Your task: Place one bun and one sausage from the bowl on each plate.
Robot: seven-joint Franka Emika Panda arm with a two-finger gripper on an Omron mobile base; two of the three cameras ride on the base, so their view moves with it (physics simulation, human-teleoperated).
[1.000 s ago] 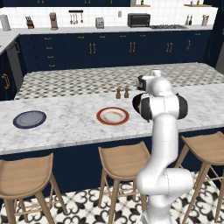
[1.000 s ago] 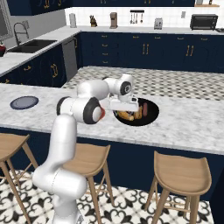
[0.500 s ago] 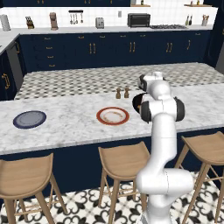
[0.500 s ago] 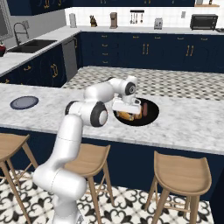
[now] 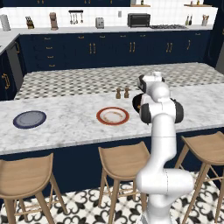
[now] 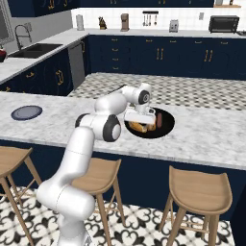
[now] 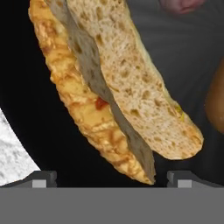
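Bowl (image 6: 166, 126): black, set on marble table (image 6: 206, 139), bun (image 7: 109, 87) and sausage (image 6: 159, 120) inside. Fingers (image 7: 111, 178): spread wide, nothing gripped, poised over bun. Plates (image 5: 113, 116) (image 5: 29, 119): bare, well left.

A split bun (image 7: 131, 87) lies in the black bowl (image 7: 26, 100), between the wide-apart fingertips (image 7: 43, 178). Marble counter (image 7: 11, 153) shows at lower left.

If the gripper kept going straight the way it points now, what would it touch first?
Most likely the split bun lying in the black bowl. It sits between the open fingertips of the gripper, though how near is hard to judge.
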